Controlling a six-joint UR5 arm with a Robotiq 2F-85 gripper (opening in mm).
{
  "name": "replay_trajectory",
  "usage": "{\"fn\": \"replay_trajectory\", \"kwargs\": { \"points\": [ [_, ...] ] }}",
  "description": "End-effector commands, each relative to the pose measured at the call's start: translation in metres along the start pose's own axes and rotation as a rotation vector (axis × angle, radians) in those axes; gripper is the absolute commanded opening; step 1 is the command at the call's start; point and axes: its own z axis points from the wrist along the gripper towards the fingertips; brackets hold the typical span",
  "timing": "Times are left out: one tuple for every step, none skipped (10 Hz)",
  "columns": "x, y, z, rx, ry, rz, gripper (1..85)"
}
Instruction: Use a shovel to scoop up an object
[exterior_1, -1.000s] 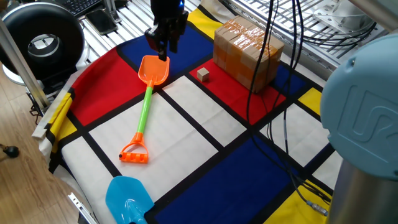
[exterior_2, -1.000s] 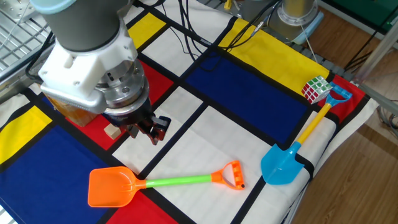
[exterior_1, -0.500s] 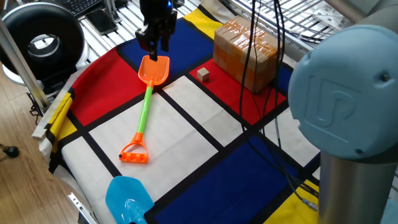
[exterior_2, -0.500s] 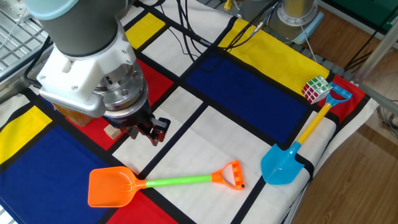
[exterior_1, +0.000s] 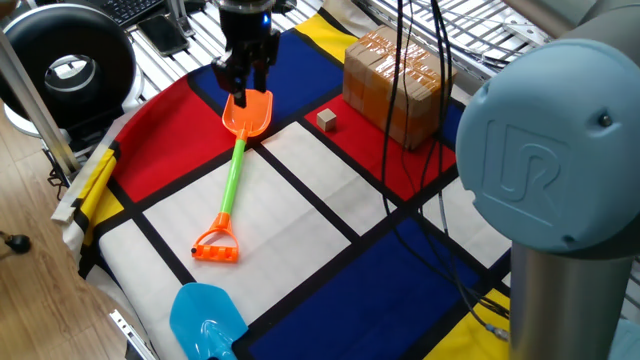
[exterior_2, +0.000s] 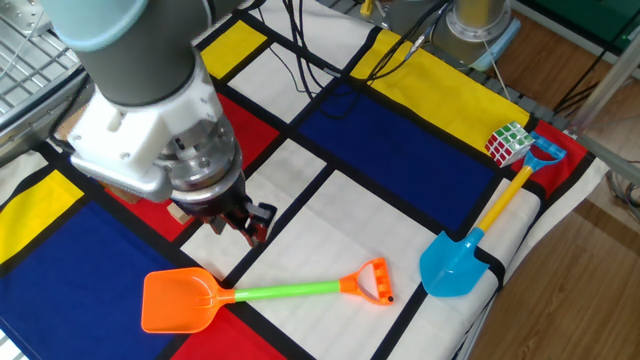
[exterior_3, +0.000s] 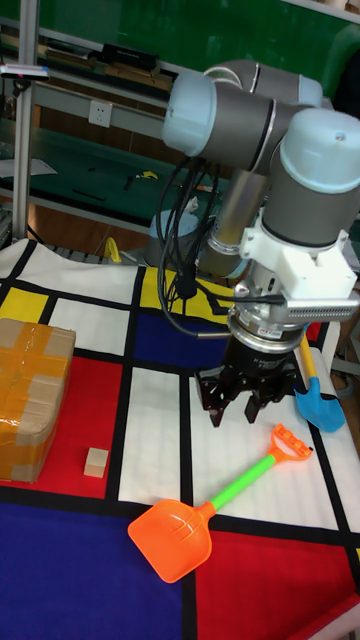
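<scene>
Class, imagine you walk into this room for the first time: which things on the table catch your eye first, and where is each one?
First comes the orange shovel with its bright green shaft, lying flat on the red, blue, yellow and white checked cloth, with the gripper hanging open above it. Next, the big brown taped box at the cloth's edge, and the tiny wooden cube beside it. A light blue shovel lies near another edge, beside a puzzle cube.
</scene>
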Motion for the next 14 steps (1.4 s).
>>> {"fn": "replay_trajectory", "kwargs": {
  "points": [
    [-0.002,-0.001,0.019,-0.034,-0.015,0.029,51.3],
    [0.005,-0.003,0.019,-0.025,0.015,0.046,55.0],
    [0.013,-0.005,0.019,-0.016,0.042,0.05,55.3],
    [0.011,-0.001,0.019,-0.032,0.037,0.06,55.3],
    [0.009,-0.003,0.019,-0.025,0.028,0.065,55.3],
    [0.006,-0.007,0.019,-0.01,0.018,0.082,55.3],
    [0.005,-0.007,0.019,-0.011,0.014,0.094,55.7],
    [0.002,-0.003,0.019,-0.025,0.001,0.118,56.0],
    [-0.005,0.005,0.024,-0.019,-0.008,0.13,56.0],
    [-0.011,0.011,0.03,-0.015,-0.019,0.14,56.0],
    [-0.019,0.017,0.033,-0.028,-0.033,0.155,56.0],
    [-0.023,0.02,0.034,-0.036,-0.035,0.165,56.0],
    [-0.028,0.016,0.034,-0.021,-0.037,0.176,55.7],
    [-0.031,0.007,0.031,-0.011,-0.03,0.169,55.3]
  ]
}}
